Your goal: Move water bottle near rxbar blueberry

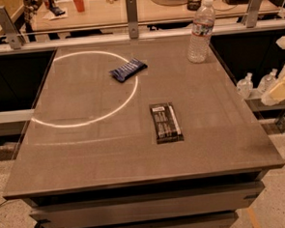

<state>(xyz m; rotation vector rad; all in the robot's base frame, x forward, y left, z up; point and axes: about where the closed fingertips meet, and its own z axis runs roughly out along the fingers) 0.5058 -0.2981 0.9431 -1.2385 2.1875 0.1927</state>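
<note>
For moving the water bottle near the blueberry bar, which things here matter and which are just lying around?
For the job: water bottle, upright at the far right corner; blue bar wrapper; tool, off to the right of the table.
Lying about: black wrapper; small bottles on the side shelf.

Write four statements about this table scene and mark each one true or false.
1. The water bottle stands upright near the far right corner of the table. True.
2. The blue snack bar lies touching the water bottle. False: they are apart, and the bar lies well to the bottle's left.
3. The black wrapper lies flat, nearer the table's front edge than the blue snack bar. True.
4. The gripper is clamped on the water bottle. False: it hangs beyond the table's right edge, away from the bottle.
</note>
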